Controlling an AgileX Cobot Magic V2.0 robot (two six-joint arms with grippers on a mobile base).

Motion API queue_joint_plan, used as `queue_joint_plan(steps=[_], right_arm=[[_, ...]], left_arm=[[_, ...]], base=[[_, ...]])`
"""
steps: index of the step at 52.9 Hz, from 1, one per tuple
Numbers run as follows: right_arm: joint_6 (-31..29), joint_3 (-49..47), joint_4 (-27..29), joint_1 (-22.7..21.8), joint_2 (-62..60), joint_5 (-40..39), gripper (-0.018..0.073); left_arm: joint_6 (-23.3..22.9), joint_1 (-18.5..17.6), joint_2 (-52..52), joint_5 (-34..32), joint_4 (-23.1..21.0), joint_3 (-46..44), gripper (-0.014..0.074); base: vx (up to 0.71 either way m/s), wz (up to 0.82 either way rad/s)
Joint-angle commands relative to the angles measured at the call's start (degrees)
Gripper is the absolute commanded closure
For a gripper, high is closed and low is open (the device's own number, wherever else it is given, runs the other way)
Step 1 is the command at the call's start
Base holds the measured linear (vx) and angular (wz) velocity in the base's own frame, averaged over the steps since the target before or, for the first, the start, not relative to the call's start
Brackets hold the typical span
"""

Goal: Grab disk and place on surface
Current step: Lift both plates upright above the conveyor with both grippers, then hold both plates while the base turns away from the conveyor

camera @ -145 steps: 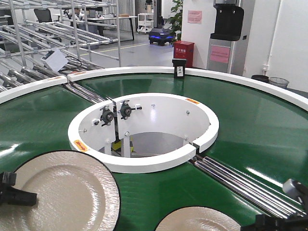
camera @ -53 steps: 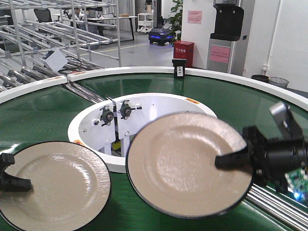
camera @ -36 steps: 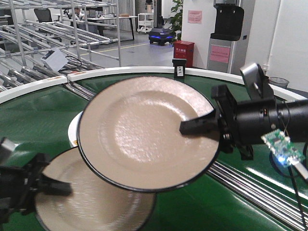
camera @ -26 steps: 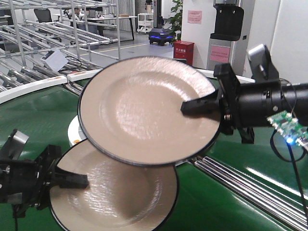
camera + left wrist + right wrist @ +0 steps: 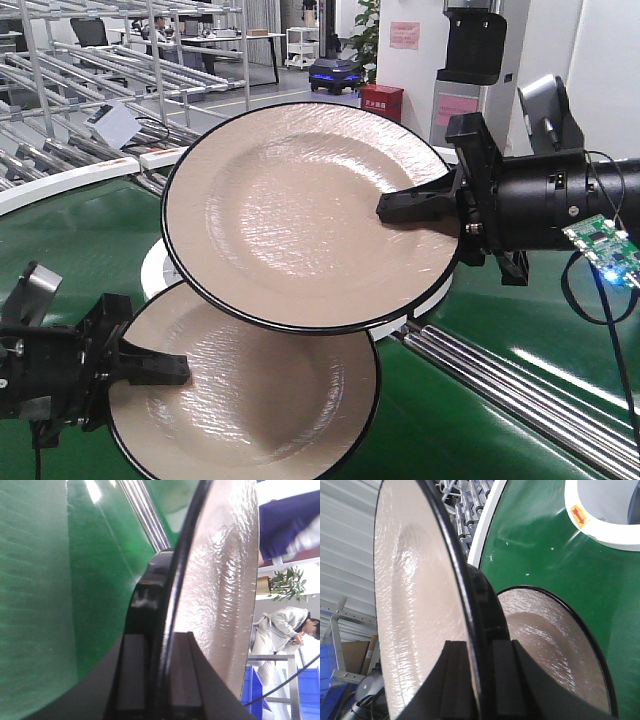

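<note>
Disk [image 5: 300, 210] rim pinched in right claw [image 5: 397, 209] | second disk [image 5: 255, 395] rim pinched in left claw [image 5: 170, 368]

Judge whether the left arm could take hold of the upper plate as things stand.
Probably not: the left arm has its jaws shut on the lower plate, and the upper plate hangs above it, clamped by the right arm.

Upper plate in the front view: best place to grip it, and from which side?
Grip the upper plate by its thin black-edged rim at the right, coming in edge-on from the right, jaws over and under the face. It is broad, shallow and handleless, so only the rim fits. The right gripper holds it so; the left gripper holds the lower plate likewise.
</note>
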Motion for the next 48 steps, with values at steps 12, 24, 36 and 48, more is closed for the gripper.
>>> queue_joint_plan(steps=[12, 24, 36, 48], right_arm=[[0.1, -2.4, 7.0, -0.3, -2.3, -2.2, 0.0567], [0.1, -2.4, 7.0, -0.3, -2.3, -2.1, 0.0567], [0.1, -2.4, 7.0, -0.3, -2.3, -2.2, 0.0567], [0.1, -2.4, 7.0, -0.3, -2.1, -2.2, 0.0567]], left_arm=[[-0.7, -0.3, -2.1, 0.6, -7.1, -2.0, 0.0598], [-0.7, -0.3, -2.1, 0.6, -7.1, -2.0, 0.0598], [-0.7, -0.3, -2.1, 0.6, -7.1, -2.0, 0.0598], [-0.7, -0.3, -2.1, 0.6, -7.1, -2.0, 0.0598]], base=[[0.0, 0.0], [0.0, 0.0], [-0.04, 0.0], [-0.13, -0.01]])
